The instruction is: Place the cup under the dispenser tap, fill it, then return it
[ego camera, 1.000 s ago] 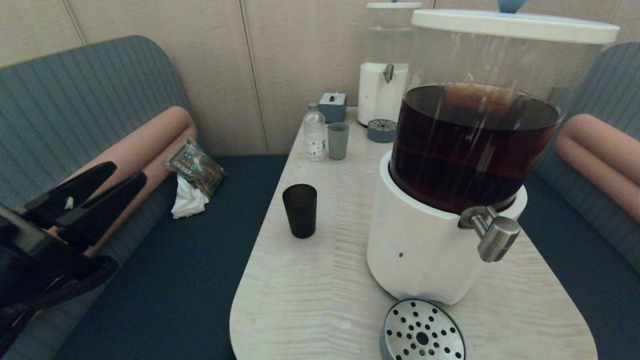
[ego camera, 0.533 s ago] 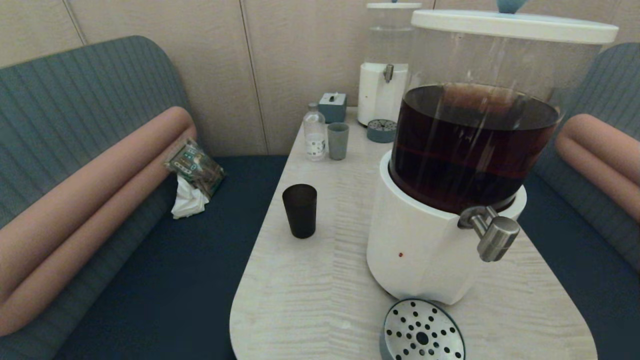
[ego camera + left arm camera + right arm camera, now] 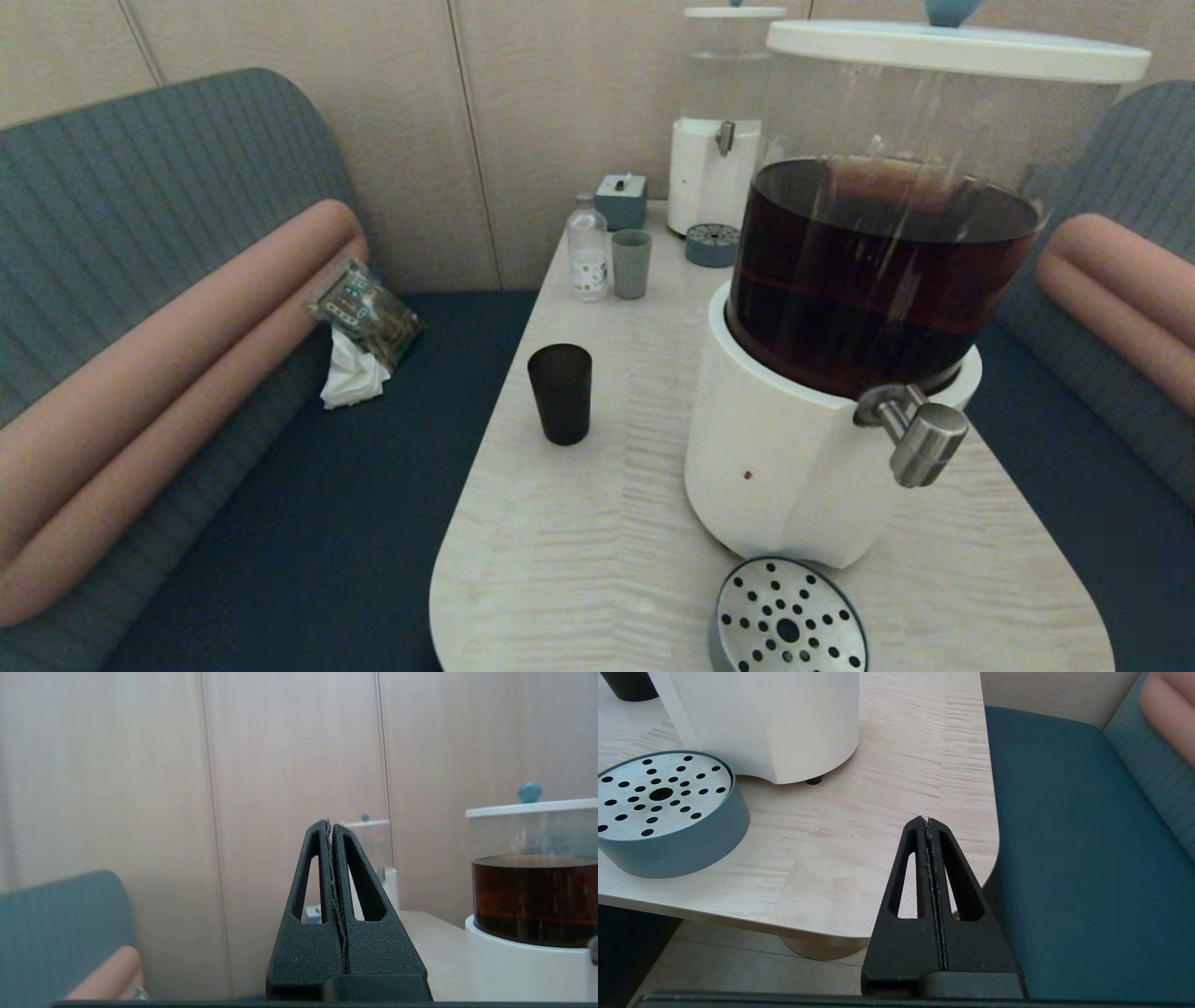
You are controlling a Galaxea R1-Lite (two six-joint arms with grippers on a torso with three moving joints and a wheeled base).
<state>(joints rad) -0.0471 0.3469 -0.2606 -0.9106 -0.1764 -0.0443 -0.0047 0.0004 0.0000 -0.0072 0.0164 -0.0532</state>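
table (image 3: pixel 579 560): pale wood-grain, rounded near corners
drip tray (image 3: pixel 789 618): perforated steel disc, near edge, just in front of big white base
grey-green cup (image 3: pixel 631 263): upright, beside clear bottle (image 3: pixel 587 248)
small dispenser (image 3: pixel 721 121): far end, clear liquid
grey box (image 3: pixel 621 200): by wall
bench (image 3: pixel 308 523): dark blue seat, crumpled packet (image 3: pixel 366 313) w/ white tissue

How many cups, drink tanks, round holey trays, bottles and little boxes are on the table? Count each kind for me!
Cups: 2, the black cup and the grey-green cup
Drink tanks: 2, the big brown one and the small clear one
Holey trays: 2, near and far
Bottles: 1
Little boxes: 1
Total: 8
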